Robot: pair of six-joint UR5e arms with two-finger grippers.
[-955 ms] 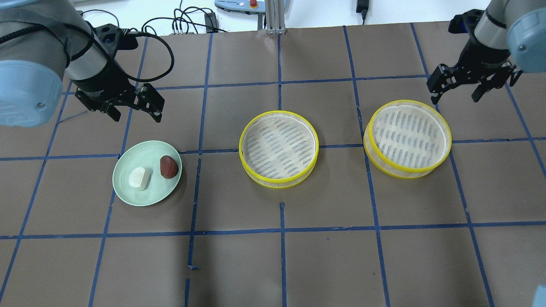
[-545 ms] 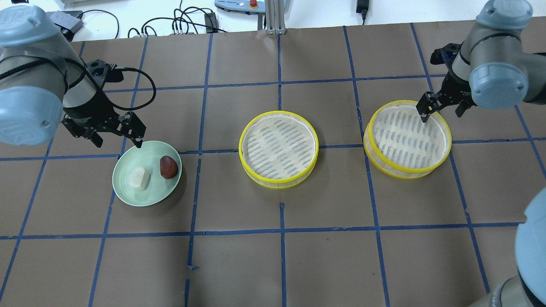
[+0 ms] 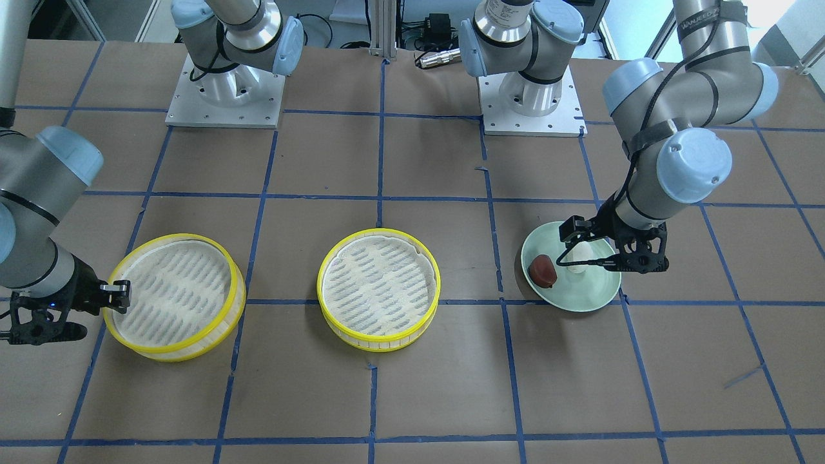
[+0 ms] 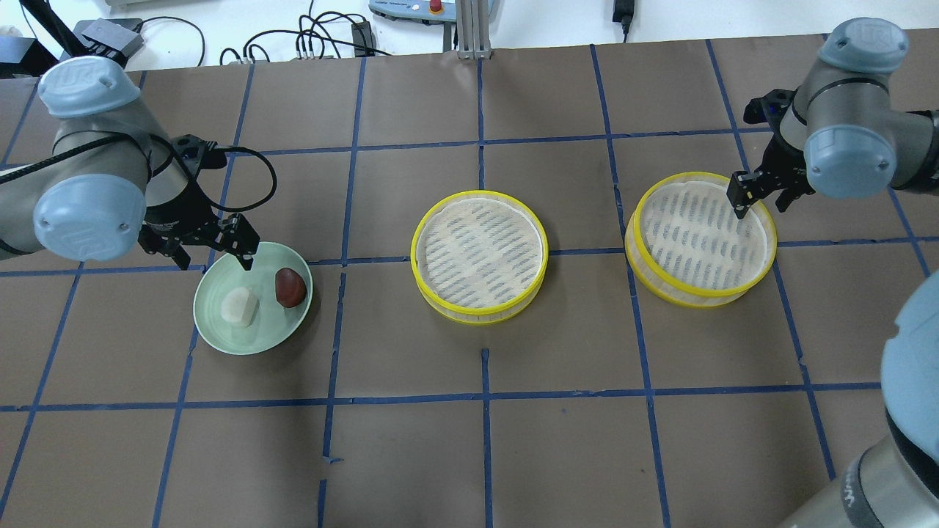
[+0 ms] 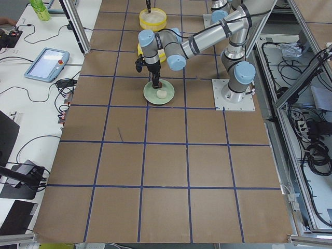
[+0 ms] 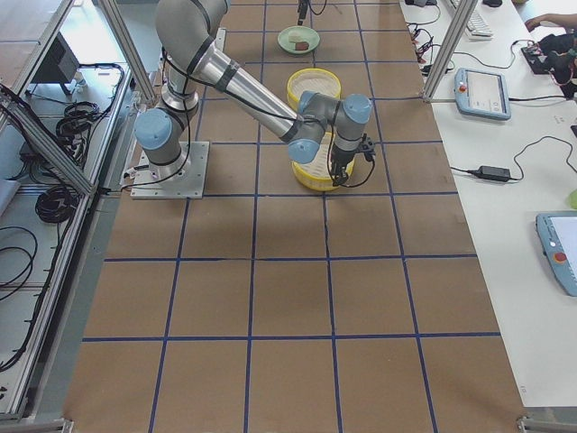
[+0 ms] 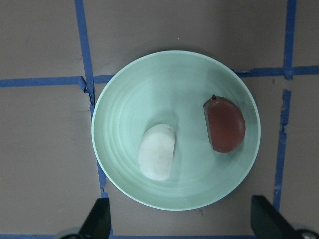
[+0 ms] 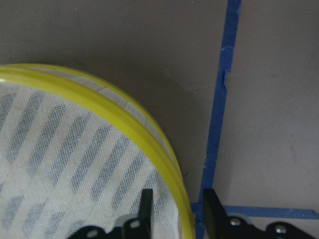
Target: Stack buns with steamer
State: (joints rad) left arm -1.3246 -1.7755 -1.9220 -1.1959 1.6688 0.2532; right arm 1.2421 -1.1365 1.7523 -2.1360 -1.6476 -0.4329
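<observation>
Left jaws, wide open, have sunk over plate (image 4: 249, 337); right jaws loosely straddle steamer rim (image 4: 703, 294).

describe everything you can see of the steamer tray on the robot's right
Round, shallow steamer tray with a yellow plastic-looking rim, its pale liner marked with dark dashes. It lies flat and empty on the brown table, apart from the other tray. The right end effector straddles its rim, one finger inside, one outside, not closed on it.
</observation>
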